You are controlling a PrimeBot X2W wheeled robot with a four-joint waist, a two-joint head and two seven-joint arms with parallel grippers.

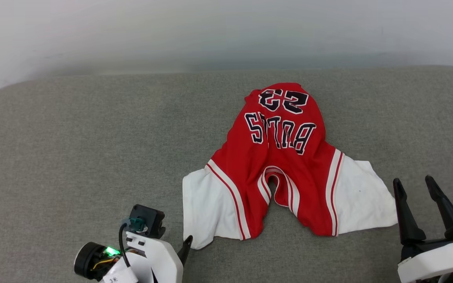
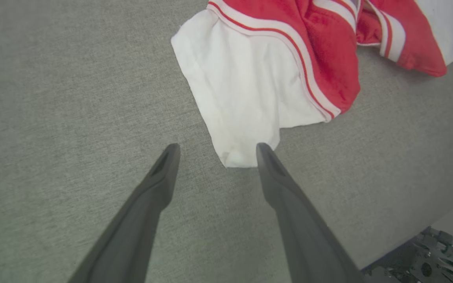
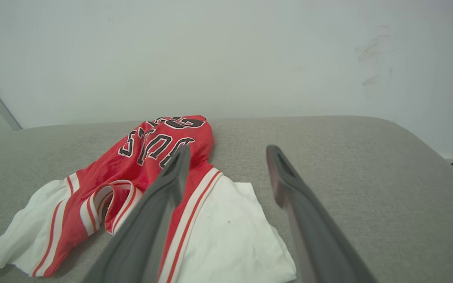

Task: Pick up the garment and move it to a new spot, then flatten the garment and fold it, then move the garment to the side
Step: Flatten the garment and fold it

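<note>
Left wrist view, garment (image 2: 273,67) corner between spread left jaws

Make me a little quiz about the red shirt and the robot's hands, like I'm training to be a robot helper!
1. True or false: the shirt hangs from the right gripper.
2. Which colour are its sleeves? A white, B blue, C black.
3. Short answer: what number is printed on the shirt?

Key: 1 false, it lies on the grey cushion, and that gripper is open; 2 A; 3 23.
</note>
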